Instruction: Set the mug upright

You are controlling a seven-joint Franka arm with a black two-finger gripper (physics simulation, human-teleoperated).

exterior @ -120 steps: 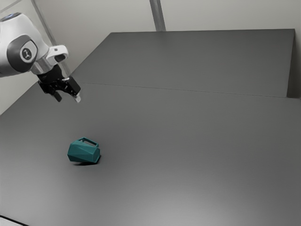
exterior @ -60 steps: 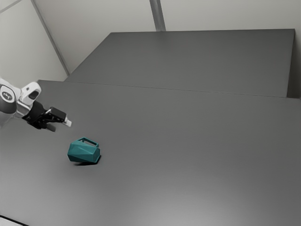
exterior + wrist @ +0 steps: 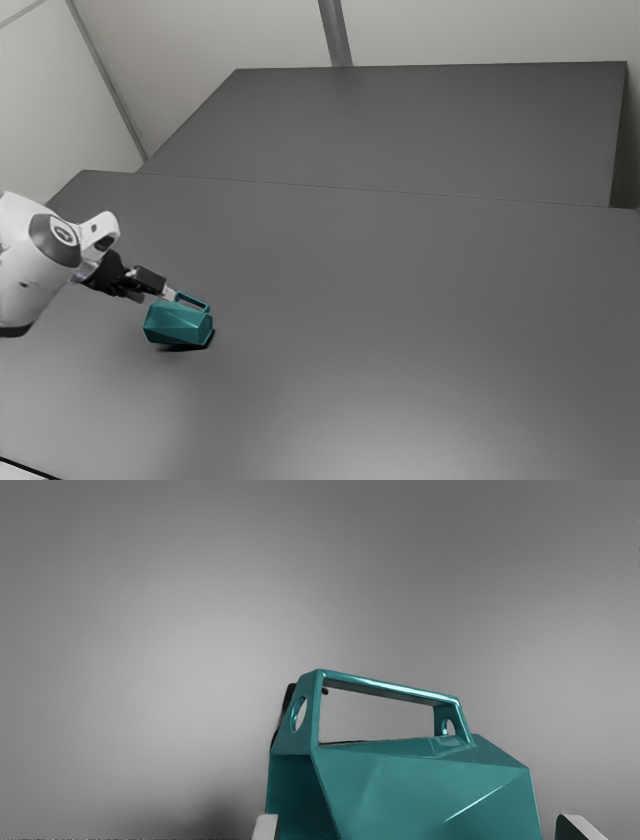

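In the exterior view, the white arm (image 3: 28, 262) comes in from the exterior view's left, and the black pincer (image 3: 154, 296) at its end reaches toward the teal mug (image 3: 178, 325), which lies on its side on the grey desk (image 3: 400, 340), just beyond the fingertips. The pale fingertip (image 3: 169, 294) is right by the handle (image 3: 192, 301); whether they touch, I cannot tell from here. A dark shadow (image 3: 182, 348) lies under the mug, on the side away from the handle. The wrist view adds the spread of the pincer (image 3: 421, 826): it is open, its two tips standing wide apart with the mug's faceted body between them. One tip overlaps the mug's darker end, contact unclear, while a gap separates the other tip from the opposite end
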